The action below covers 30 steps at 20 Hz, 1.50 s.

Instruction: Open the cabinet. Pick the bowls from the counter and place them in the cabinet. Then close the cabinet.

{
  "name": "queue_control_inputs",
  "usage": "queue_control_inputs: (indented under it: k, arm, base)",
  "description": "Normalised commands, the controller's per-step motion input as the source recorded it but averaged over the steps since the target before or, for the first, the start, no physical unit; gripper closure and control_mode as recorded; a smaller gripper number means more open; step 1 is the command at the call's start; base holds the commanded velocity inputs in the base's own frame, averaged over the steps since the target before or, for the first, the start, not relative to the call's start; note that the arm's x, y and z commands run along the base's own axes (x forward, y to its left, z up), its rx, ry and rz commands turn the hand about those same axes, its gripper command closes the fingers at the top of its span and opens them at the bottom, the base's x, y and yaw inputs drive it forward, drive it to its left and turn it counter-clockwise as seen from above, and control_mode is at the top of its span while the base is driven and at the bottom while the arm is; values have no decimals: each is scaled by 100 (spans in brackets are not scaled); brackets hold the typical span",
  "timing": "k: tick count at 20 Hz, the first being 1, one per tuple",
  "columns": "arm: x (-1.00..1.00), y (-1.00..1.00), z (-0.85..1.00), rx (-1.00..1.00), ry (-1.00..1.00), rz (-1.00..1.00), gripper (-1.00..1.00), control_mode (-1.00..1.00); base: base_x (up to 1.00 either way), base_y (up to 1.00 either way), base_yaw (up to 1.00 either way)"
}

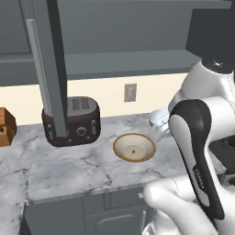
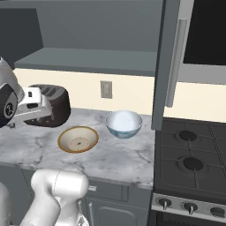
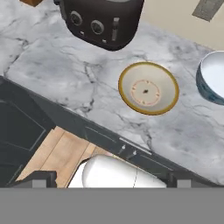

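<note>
**Fingers spread wide and empty above the bench edge; cabinet doors open**

The cabinet [image 2: 88, 26] is seen across the top of both base views with its doors swung open: one door [image 1: 48, 69] hangs edge-on at the upper left of the left base view, the other [image 2: 170, 62] stands right of centre in the right base view, each with a long silver bar handle. The grey shelf inside carries nothing.

The marble bench [image 1: 78, 165] fills the middle of the left base view. On it, a dark toaster [image 1: 73, 121] stands at the left against the cream wall. The cream bowl [image 3: 148, 88] with the tan rim lies upright at the centre of the hand view, well apart from the toaster. The white bowl with blue pattern [image 2: 124, 123] is set just beside it, to its right in the right base view, the two not touching.

The fingers [image 3: 113, 178] are spread fully apart at the bottom corners of the hand view; nothing is held or touched.
</note>
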Motion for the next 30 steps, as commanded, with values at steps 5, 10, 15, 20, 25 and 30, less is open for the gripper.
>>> queue_control_inputs:
  k: [5,10,15,20,25,30]
  arm:
    - [17,16,-30,-10,17,-1,-100,-100]
    - [0,8,-69,-5,-10,0,-100,-100]
    - [0,0,-82,0,-21,0,-100,-100]
    - [0,0,-53,0,-9,-1,-100,-100]
    - [5,0,-30,0,0,-4,-100,-100]
    - [18,0,-25,0,0,-4,-100,-100]
  base:
    - [0,0,0]
    - [0,0,0]
    - [0,0,0]
    - [0,0,0]
    - [0,0,0]
    - [0,0,0]
